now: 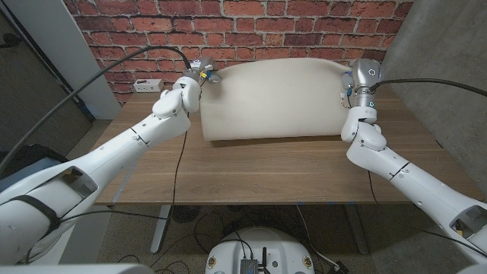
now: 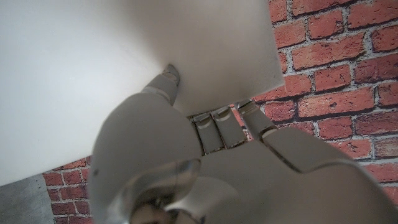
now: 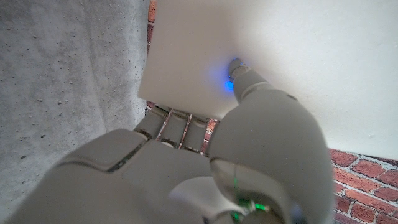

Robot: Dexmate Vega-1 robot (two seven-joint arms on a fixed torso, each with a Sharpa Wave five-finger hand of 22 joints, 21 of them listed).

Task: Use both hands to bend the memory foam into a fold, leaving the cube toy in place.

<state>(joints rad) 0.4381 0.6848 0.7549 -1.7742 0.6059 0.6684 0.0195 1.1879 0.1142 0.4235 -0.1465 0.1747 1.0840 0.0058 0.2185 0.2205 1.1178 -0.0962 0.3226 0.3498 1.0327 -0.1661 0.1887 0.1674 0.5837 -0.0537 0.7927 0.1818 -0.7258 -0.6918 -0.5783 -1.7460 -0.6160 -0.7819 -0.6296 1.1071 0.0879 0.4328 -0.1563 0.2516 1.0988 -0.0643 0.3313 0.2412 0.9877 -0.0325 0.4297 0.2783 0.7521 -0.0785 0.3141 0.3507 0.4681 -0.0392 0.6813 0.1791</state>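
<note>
Memory foam (image 1: 270,95): far edge lifted, no fold formed yet; my left hand (image 1: 199,76) at 10 o'clock and right hand (image 1: 351,85) at 2 o'clock grip its corners.

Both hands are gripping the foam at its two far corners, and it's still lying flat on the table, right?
Not flat. The head view shows the foam already lifted at its far edge. The left hand and right hand do grip the far corners.
</note>
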